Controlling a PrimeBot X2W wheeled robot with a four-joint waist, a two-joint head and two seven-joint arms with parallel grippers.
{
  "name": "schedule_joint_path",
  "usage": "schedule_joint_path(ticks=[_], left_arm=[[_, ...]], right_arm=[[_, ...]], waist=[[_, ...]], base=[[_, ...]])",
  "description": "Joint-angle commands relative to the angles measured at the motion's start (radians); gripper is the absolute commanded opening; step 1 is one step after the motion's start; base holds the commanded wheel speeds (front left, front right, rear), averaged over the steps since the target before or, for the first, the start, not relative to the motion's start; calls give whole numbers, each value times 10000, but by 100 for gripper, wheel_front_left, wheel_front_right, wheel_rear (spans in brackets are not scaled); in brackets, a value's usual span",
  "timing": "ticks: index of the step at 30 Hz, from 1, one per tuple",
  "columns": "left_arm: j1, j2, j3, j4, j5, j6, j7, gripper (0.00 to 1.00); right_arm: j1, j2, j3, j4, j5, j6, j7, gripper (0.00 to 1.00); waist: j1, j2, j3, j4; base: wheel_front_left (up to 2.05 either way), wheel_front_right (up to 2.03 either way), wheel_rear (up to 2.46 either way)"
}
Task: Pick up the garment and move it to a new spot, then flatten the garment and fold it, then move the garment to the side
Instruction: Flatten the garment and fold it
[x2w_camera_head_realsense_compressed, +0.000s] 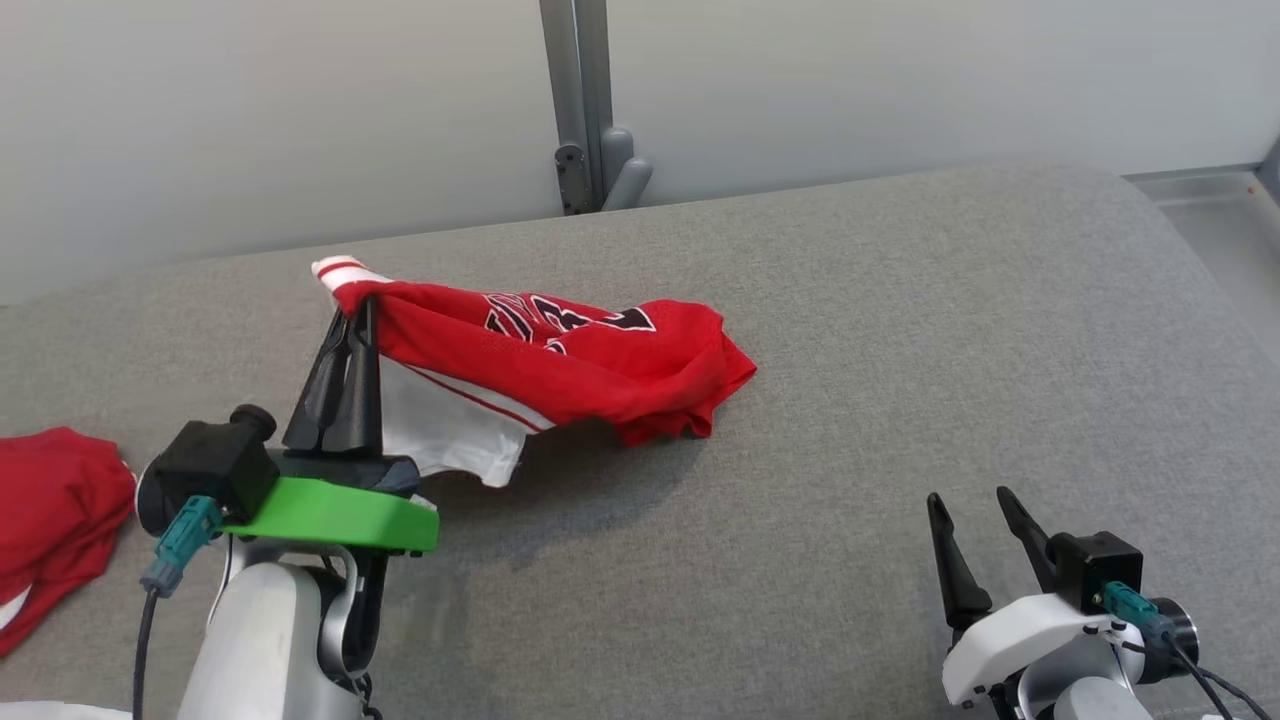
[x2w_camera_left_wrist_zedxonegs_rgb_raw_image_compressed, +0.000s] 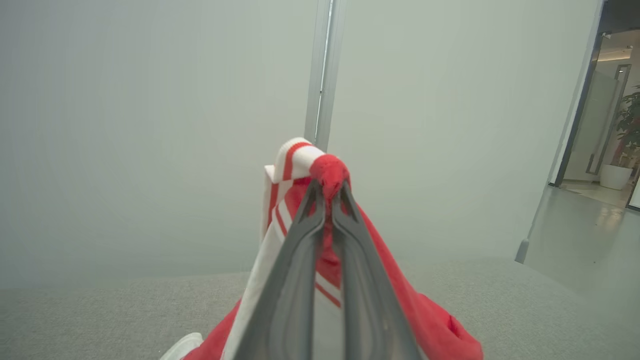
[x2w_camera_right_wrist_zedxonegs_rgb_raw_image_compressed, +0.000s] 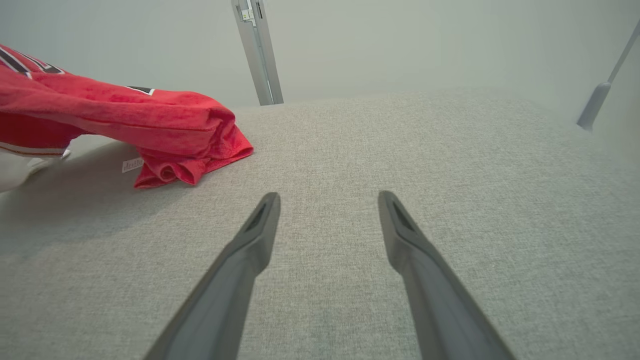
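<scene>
Head view first: left gripper (x2w_camera_head_realsense_compressed: 358, 312) is pressed together on the garment (x2w_camera_head_realsense_compressed: 580, 360), pinching its red-and-white trimmed edge. I see that end lifted off the grey padded surface (x2w_camera_head_realsense_compressed: 900, 350). The far end is bunched and resting on it, with a shadow underneath. Right gripper (x2w_camera_head_realsense_compressed: 968, 498) is at lower right, fingers spread, nothing between them, well apart from the cloth. A second red cloth (x2w_camera_head_realsense_compressed: 50, 500) lies at the left edge (separate piece, not touching the first).

Left wrist view: left gripper (x2w_camera_left_wrist_zedxonegs_rgb_raw_image_compressed: 327, 192) has both fingers clamped on a red knot of the garment (x2w_camera_left_wrist_zedxonegs_rgb_raw_image_compressed: 330, 175), striped white trim just behind it, fabric hanging down both sides.

Right wrist view: right gripper (x2w_camera_right_wrist_zedxonegs_rgb_raw_image_compressed: 327, 197) is wide apart over bare grey surface (x2w_camera_right_wrist_zedxonegs_rgb_raw_image_compressed: 450, 175). The garment (x2w_camera_right_wrist_zedxonegs_rgb_raw_image_compressed: 165, 115) is at upper left, its low end touching the surface. A small pale tag (x2w_camera_right_wrist_zedxonegs_rgb_raw_image_compressed: 132, 164) sits beside it; looks like a label, too blurred for me to read.
</scene>
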Motion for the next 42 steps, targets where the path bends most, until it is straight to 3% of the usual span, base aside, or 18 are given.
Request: schedule_joint_path(ticks=[1,10,17,18,19,20,26,35,42], left_arm=[[14,190,-25,-157,140,-32,-4,0],[-845,734,130,1694,453,-29,-4,0],[-2455,1097,650,3781,768,127,-4,0],[-2590,1111,724,4108,795,171,-1,35],[-2704,1149,784,4411,844,199,-3,97],[-2845,1192,837,4662,913,237,-3,100],[-2721,963,1359,5381,855,313,-4,100],[-1274,480,2175,4564,953,160,-3,100],[-449,122,1931,3845,1170,24,-3,100]], right_arm=[[160,-31,-6,-30,109,-3,-31,100],[-178,-37,332,-10,100,-1,-31,100],[-719,-33,236,-171,-81,-3,-31,100],[-759,-30,212,-197,-118,-1,-29,100],[-809,-25,200,-206,-127,-3,-29,100],[-853,-28,175,-211,-140,-3,-31,100],[-862,-30,100,-167,-200,-3,-31,100],[-623,-31,189,-89,-88,-1,-31,100],[-490,-31,271,-45,-72,-3,-31,100]], waist=[[0,-1,-107,129],[0,-1,536,-451],[0,-1,1745,-1173],[0,-1,1848,-1229],[0,-1,1916,-1277],[0,-1,1961,-1308],[0,-1,1748,-1206],[0,-1,1134,-539],[0,-1,991,-459]], base=[[0,0,0],[0,0,0],[0,0,0],[0,0,0],[0,0,0],[0,0,0],[0,0,0],[0,0,0],[0,0,0]])
